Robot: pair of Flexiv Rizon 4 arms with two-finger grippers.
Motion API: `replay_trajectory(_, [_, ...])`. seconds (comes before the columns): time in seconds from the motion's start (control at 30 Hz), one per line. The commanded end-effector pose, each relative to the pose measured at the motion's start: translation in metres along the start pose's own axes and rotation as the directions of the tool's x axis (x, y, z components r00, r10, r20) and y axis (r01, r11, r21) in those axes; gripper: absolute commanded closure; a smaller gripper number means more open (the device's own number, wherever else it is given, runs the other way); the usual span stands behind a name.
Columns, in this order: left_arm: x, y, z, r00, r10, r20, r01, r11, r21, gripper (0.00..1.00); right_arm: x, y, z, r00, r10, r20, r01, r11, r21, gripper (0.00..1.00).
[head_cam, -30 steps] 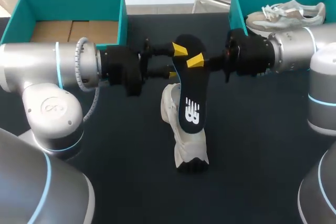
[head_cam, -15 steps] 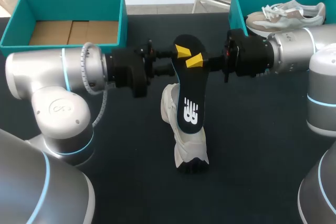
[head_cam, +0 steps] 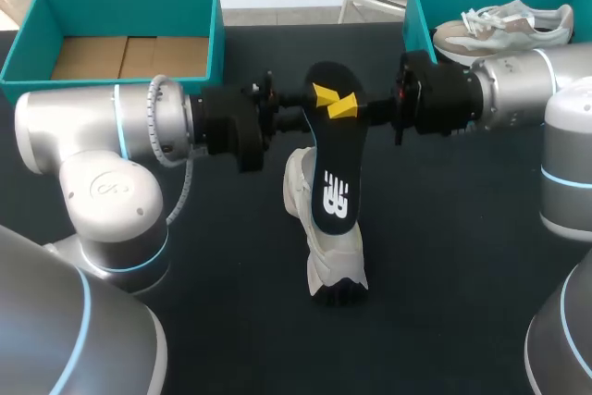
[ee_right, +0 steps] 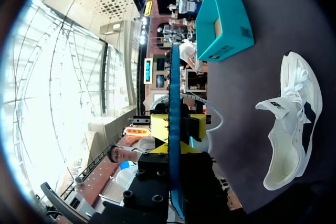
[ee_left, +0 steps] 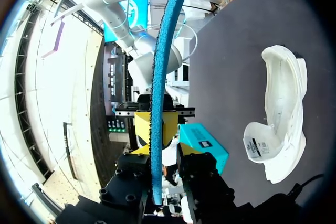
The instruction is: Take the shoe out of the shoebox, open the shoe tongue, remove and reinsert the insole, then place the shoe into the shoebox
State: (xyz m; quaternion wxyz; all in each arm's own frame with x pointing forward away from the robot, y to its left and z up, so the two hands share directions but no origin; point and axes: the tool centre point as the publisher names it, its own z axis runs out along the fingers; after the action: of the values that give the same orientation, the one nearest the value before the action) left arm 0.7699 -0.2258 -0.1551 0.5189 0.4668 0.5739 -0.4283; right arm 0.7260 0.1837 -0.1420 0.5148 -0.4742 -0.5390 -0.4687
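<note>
The dark insole [head_cam: 333, 164] hangs upright in the air over the table's middle, its blue edge [ee_left: 160, 77] facing both wrist cameras. My right gripper [head_cam: 346, 107] comes in from the right and is shut on the insole's [ee_right: 174, 103] upper part. From the left, my left gripper [head_cam: 323, 95] meets it at the same height. The insole's edge stands between its narrowly open fingers, against one and with a slit to the other. The white shoe [head_cam: 338, 261] [ee_left: 283, 114] [ee_right: 291, 129] lies on the dark table under the insole, well below both grippers.
A teal shoebox [head_cam: 218, 34] with cardboard inside stands at the back left. At the back right, behind my right arm, another teal box [head_cam: 414, 16] holds a second pale shoe [head_cam: 504, 25]. Both arms span the table's middle.
My left arm has pushed right towards the insole and its fingers have narrowed around the top part. The right arm, insole and shoe have stayed put.
</note>
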Motion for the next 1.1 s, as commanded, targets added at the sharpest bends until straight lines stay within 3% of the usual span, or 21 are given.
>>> replay_trajectory(0.03, [0.002, -0.001, 0.001, 1.000, -0.001, 0.005, 0.001, 1.000, -0.002, 0.84, -0.002, 0.001, 0.004, 1.000, 0.000, -0.003, 0.000, 1.000, -0.002, 1.00])
replay_trajectory(0.23, [0.001, -0.002, 0.002, 1.000, -0.005, 0.011, 0.005, 1.000, 0.001, 1.00, -0.003, 0.001, 0.004, 1.000, 0.002, -0.006, -0.002, 1.000, -0.002, 1.00])
replay_trajectory(0.43, [0.001, -0.003, 0.001, 1.000, -0.009, 0.012, 0.008, 1.000, 0.005, 1.00, -0.004, 0.000, 0.004, 1.000, 0.000, -0.005, 0.000, 1.000, -0.016, 0.97])
replay_trajectory(0.5, [0.002, -0.003, 0.001, 1.000, -0.011, 0.009, 0.011, 1.000, 0.006, 1.00, -0.004, -0.004, 0.002, 1.000, -0.001, -0.001, 0.001, 1.000, -0.030, 0.59])
replay_trajectory(0.53, [0.002, -0.003, 0.000, 1.000, -0.012, 0.008, 0.012, 1.000, 0.005, 1.00, -0.004, -0.006, 0.000, 1.000, -0.006, 0.008, 0.006, 0.999, -0.043, 0.45])
replay_trajectory(0.57, [0.002, -0.002, -0.001, 1.000, -0.013, 0.007, 0.013, 1.000, 0.005, 1.00, -0.003, -0.008, -0.002, 1.000, -0.015, 0.010, 0.016, 0.998, -0.059, 0.00])
replay_trajectory(0.73, [0.001, -0.001, -0.012, 0.999, -0.054, -0.003, 0.054, 0.999, 0.004, 1.00, 0.003, -0.022, -0.018, 0.997, -0.050, 0.063, 0.057, 0.991, -0.119, 0.00])
replay_trajectory(0.9, [-0.008, -0.006, -0.029, 0.983, -0.181, -0.012, 0.182, 0.983, 0.035, 1.00, 0.016, -0.027, -0.036, 0.976, -0.124, 0.180, 0.149, 0.980, -0.130, 0.00])
replay_trajectory(1.0, [-0.014, -0.009, -0.039, 0.955, -0.294, -0.033, 0.295, 0.953, 0.060, 1.00, 0.024, -0.026, -0.045, 0.916, -0.260, 0.304, 0.295, 0.952, -0.075, 0.00])
replay_trajectory(1.1, [-0.017, -0.013, -0.047, 0.939, -0.337, -0.061, 0.342, 0.936, 0.086, 1.00, 0.034, -0.027, -0.050, 0.808, -0.458, 0.370, 0.505, 0.862, -0.035, 0.00])
